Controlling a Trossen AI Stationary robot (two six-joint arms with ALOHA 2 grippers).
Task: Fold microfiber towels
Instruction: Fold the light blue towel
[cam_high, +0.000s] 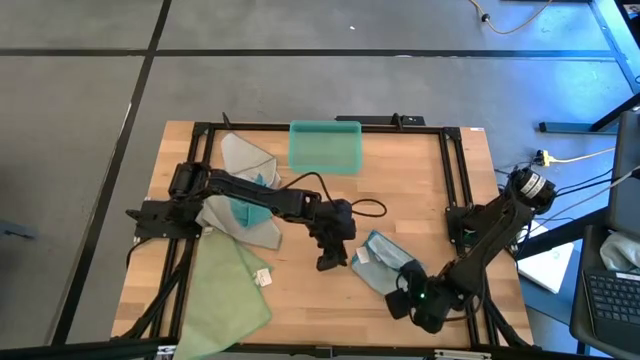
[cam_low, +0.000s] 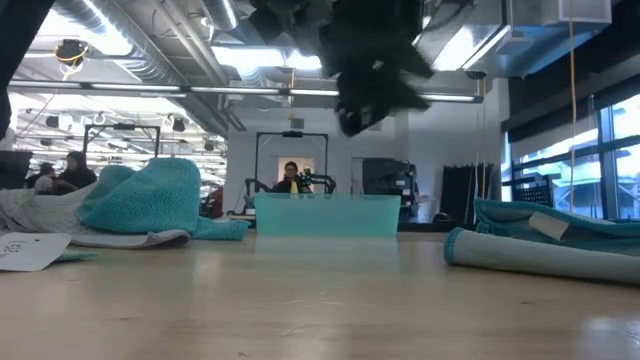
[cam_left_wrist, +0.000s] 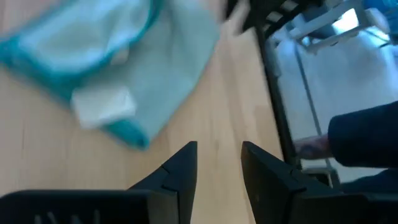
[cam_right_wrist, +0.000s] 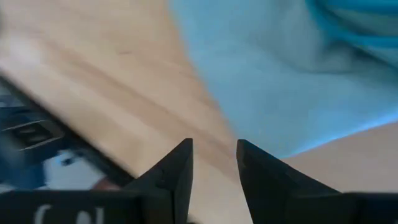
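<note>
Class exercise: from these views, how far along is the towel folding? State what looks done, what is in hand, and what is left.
Done: nothing looks neatly folded. In hand: the blue-green towel lies bunched at mid-table between the left gripper and right gripper; both show open jaws with nothing between them. Left: that towel, the pale green towel spread at the near left, and the heap of grey and teal towels beside the teal bin.

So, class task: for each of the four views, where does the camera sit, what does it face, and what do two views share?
High: overhead, straight down; both arms, teal bin.
Low: table height, across to the room; an arm hangs above, bin.
Left wrist: past its open jaws, the left gripper over the blue-green towel.
Right wrist: the right gripper at that towel.
Shared: that towel.
</note>
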